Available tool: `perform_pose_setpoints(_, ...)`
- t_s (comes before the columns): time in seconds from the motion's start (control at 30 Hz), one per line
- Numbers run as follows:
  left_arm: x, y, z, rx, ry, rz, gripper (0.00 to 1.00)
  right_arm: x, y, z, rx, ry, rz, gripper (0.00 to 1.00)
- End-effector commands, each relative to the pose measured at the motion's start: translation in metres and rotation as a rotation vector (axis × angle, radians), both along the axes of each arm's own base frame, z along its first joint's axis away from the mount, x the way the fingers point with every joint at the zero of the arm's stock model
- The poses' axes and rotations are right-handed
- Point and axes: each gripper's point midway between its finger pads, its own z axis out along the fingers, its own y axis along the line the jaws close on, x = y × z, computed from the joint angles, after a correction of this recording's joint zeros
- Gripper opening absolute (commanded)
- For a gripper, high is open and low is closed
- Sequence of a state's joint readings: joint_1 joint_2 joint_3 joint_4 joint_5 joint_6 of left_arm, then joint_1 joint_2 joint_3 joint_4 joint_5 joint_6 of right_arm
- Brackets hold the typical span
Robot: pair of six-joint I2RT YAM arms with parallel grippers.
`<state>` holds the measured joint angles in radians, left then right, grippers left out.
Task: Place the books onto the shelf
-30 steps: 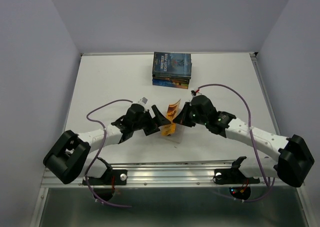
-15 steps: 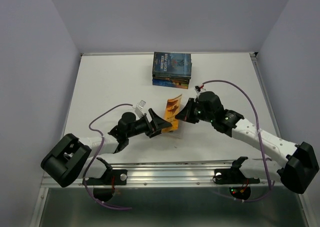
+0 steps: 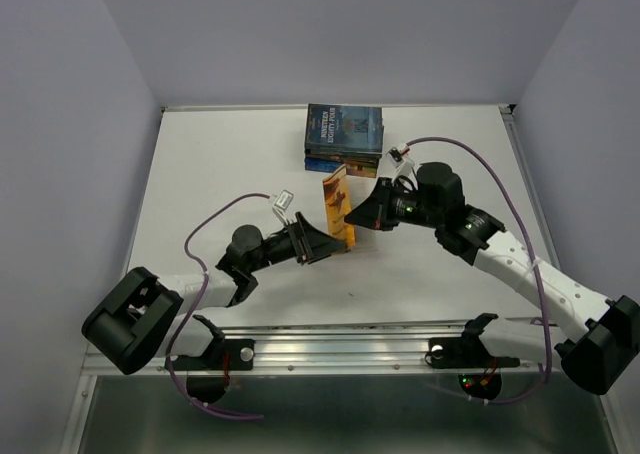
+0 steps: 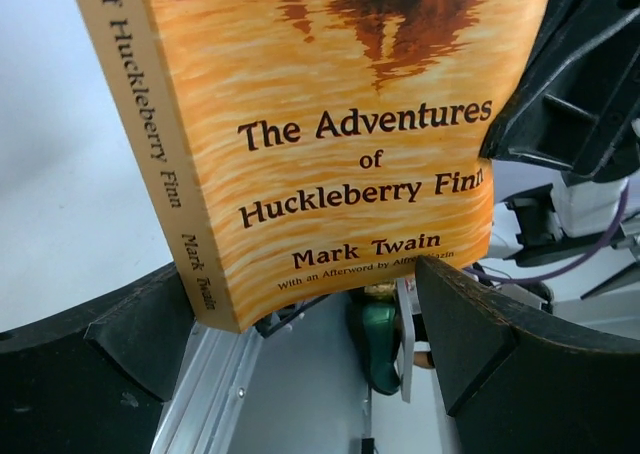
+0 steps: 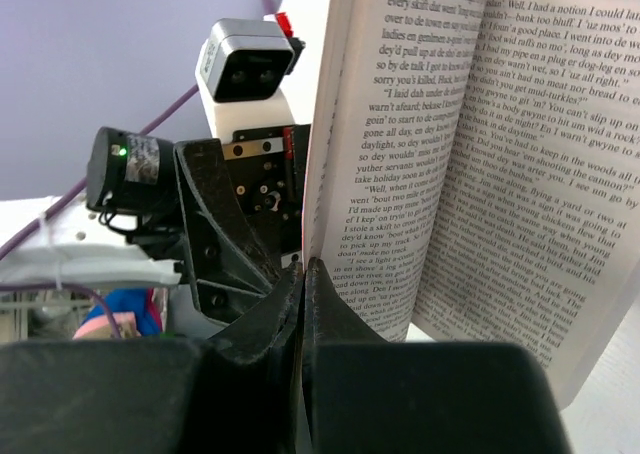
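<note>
Fingers of your right gripper point(image 3: 357, 217) are pressed together on the open edge of the orange paperback point(image 3: 337, 209), The Adventures of Huckleberry Finn. In the right wrist view its pages fan apart beside the pinch. The book is held tilted, near the middle of the white surface point(image 3: 220, 164). You cannot tell whether its lower edge touches down.

Your left gripper point(image 3: 322, 244) is spread wide, with one finger on each side of the book's lower end. Neither finger clearly touches it.

Beyond the book's top edge, at the middle of the far edge, lies the stack of blue and dark-covered paperbacks point(image 3: 345, 139), near the held book. Bare surface lies open to the left and right of that stack, out to both far corners.
</note>
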<state>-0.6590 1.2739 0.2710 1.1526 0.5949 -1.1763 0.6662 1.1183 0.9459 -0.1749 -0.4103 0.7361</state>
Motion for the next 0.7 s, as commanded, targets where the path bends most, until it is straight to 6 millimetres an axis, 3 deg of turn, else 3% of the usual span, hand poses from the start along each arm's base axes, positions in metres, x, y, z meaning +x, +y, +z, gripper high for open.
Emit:
perform_pose_setpoints(0.0, -0.01, 0.0, 0.051, -0.142, -0.204, -0.049, 0.99, -0.013, 0.003, 0.075, 0.148, -0.198, 0.116, 0.01)
perform_pose_setpoints(0.2, -0.011, 0.003, 0.053, -0.149, -0.232, -0.049, 0.99, -0.017, 0.0, 0.093, 0.179, -0.221, 0.144, 0.01)
perform_pose_setpoints(0.37, -0.013, 0.008, 0.063, -0.188, -0.258, -0.046, 0.98, -0.023, 0.005, 0.085, 0.167, -0.196, 0.213, 0.01)
perform_pose_setpoints(0.43, -0.015, 0.008, 0.07, -0.207, -0.276, -0.051, 0.91, -0.021, 0.006, 0.078, 0.158, -0.172, 0.223, 0.01)
perform_pose_setpoints(0.47, -0.018, 0.01, 0.076, -0.227, -0.301, -0.054, 0.87, -0.021, 0.007, 0.072, 0.153, -0.155, 0.232, 0.01)
perform_pose_setpoints(0.5, -0.018, 0.01, 0.08, -0.235, -0.313, -0.058, 0.74, -0.021, 0.008, 0.07, 0.15, -0.149, 0.235, 0.01)
perform_pose_setpoints(0.63, -0.023, 0.011, 0.09, -0.258, -0.351, -0.074, 0.42, -0.015, 0.004, 0.062, 0.142, -0.129, 0.211, 0.01)
perform_pose_setpoints(0.67, -0.023, 0.011, 0.091, -0.258, -0.357, -0.078, 0.29, -0.014, 0.003, 0.061, 0.14, -0.126, 0.208, 0.01)
